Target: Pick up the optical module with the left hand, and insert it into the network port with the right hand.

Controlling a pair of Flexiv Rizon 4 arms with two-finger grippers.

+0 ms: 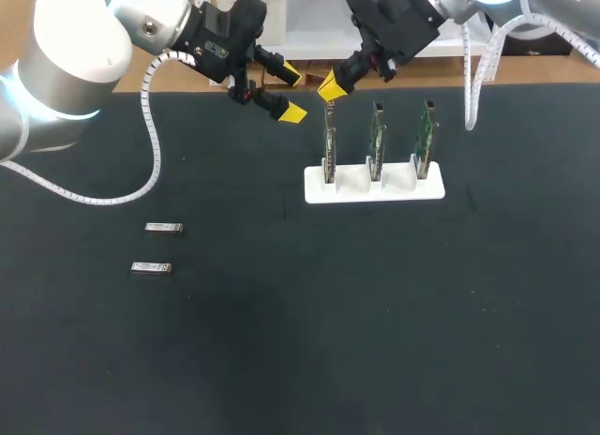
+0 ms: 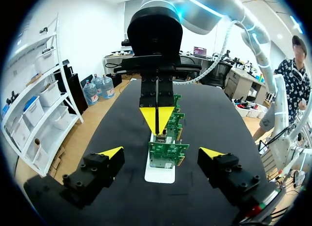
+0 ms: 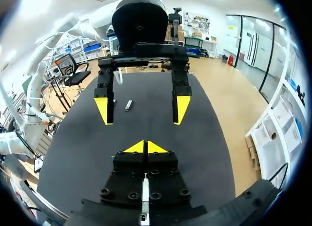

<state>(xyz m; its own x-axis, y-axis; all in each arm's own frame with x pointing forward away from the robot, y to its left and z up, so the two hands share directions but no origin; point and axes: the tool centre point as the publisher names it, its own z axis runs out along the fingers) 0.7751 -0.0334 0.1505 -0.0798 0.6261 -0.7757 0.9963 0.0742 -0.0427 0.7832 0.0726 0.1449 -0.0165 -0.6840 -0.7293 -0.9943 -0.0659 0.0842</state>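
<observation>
Head view: the dark table (image 1: 375,341) carries a white holder (image 1: 394,189) with 3 green circuit boards standing upright in its slots, the left board (image 1: 329,140), the middle board (image 1: 376,135) and the right board (image 1: 427,135). Well apart from the holder, toward the left arm's side, 2 small silver pieces lie flat on the table: the first optical module (image 1: 164,229) and the second optical module (image 1: 151,267), close to each other and roughly parallel. Neither is touched by an arm.

The left hand (image 1: 291,94) hangs above the far part of the table, just beside the left board's top, with its yellow-tipped fingers spread. The right hand (image 1: 330,86) is right above the left board, its 2 yellow tips pressed together into 1 point.

Left wrist view: the left hand (image 2: 161,153) is spread wide, the holder (image 2: 160,175) and its row of boards lie ahead between its fingers, and the right hand (image 2: 157,116) points down over the boards.

Right wrist view: the right hand (image 3: 146,147) shows its tips meeting, the left hand (image 3: 142,109) faces it with fingers apart, and 1 module (image 3: 128,105) lies on the table beyond.
</observation>
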